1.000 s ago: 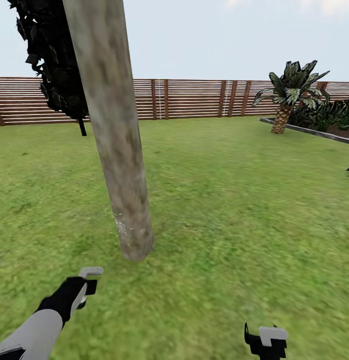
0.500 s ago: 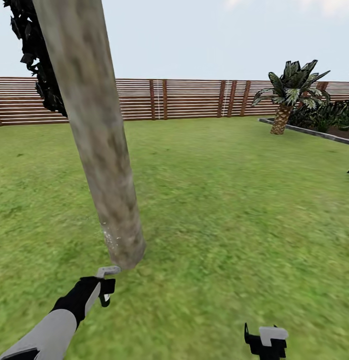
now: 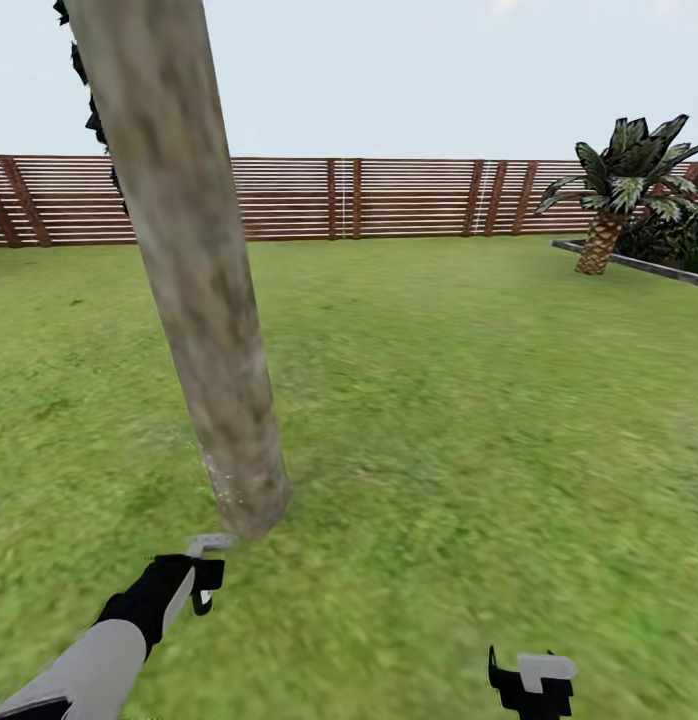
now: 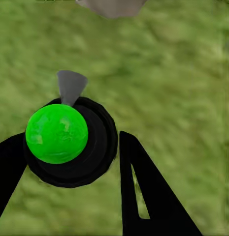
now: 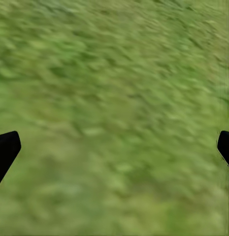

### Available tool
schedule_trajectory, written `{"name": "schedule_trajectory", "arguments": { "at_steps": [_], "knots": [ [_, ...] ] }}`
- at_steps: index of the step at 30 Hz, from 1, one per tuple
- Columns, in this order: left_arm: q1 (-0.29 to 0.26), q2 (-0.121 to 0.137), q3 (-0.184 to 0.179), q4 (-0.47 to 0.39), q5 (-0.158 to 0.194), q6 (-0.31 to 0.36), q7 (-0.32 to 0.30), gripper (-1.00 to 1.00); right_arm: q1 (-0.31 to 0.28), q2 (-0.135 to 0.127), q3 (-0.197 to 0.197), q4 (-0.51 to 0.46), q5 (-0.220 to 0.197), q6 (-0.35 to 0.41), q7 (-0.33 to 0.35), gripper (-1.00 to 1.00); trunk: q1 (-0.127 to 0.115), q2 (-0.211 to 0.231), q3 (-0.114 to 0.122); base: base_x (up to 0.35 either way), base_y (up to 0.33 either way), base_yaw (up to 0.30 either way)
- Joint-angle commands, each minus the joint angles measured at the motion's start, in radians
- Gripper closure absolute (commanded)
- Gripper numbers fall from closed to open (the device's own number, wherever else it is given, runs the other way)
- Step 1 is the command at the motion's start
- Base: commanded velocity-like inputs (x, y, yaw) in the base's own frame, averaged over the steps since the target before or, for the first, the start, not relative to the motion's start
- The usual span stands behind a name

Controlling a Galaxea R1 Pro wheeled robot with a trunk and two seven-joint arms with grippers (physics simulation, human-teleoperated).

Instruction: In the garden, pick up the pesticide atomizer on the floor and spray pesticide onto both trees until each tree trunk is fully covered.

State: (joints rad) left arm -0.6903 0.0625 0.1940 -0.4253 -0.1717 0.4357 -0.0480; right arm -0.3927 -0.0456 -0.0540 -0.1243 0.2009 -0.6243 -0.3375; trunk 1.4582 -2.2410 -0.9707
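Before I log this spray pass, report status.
Left gripper shut on green-capped black atomizer. Right gripper open over grass. Grey-brown mottled tree trunk just ahead, white specks near base. Nothing between.

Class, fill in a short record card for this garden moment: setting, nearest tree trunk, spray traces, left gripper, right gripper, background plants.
setting: grass lawn ringed by a wooden slat fence
nearest tree trunk: grey-brown, leaning, base just ahead of the left gripper
spray traces: white specks low on the trunk
left gripper: shut on the atomizer, green cap, grey nozzle toward the trunk
right gripper: open over bare grass
background plants: palm at far right
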Motion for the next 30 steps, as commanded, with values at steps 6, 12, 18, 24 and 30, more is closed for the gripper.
{"name": "schedule_trajectory", "arguments": {
  "at_steps": [6, 12, 18, 24, 30],
  "knots": [
    [-0.002, 0.035, 0.001, -0.007, -0.011, 0.002, 0.0, 1.0, 0.0, 0.0, 0.0, 0.0, 0.0, 0.0, 0.0, -1.0, 0.0, 0.0, 0.0, 0.0, -0.276, 0.036],
    [-0.002, 0.104, -0.004, 0.0, -0.011, 0.002, -0.004, 1.0, 0.0, 0.0, 0.0, 0.0, 0.0, 0.0, 0.0, -1.0, 0.0, 0.0, 0.0, 0.0, -0.276, 0.256],
    [0.0, 0.067, -0.006, 0.0, -0.008, 0.002, -0.003, 1.0, 0.0, 0.0, -0.001, 0.0, 0.0, 0.0, 0.0, -1.0, 0.0, 0.0, 0.0, 0.003, -0.276, 0.142],
    [-0.001, 0.063, -0.01, -0.006, -0.011, 0.003, -0.003, 1.0, 0.0, -0.001, -0.001, 0.0, 0.001, 0.0, 0.0, -1.0, 0.0, 0.0, 0.0, 0.076, -0.276, 0.003],
    [-0.002, 0.073, -0.01, -0.007, -0.013, 0.003, -0.001, 1.0, 0.0, 0.0, -0.001, -0.001, 0.0, 0.0, 0.0, -1.0, 0.0, 0.0, 0.0, 0.089, -0.276, 0.02]
  ]
}}
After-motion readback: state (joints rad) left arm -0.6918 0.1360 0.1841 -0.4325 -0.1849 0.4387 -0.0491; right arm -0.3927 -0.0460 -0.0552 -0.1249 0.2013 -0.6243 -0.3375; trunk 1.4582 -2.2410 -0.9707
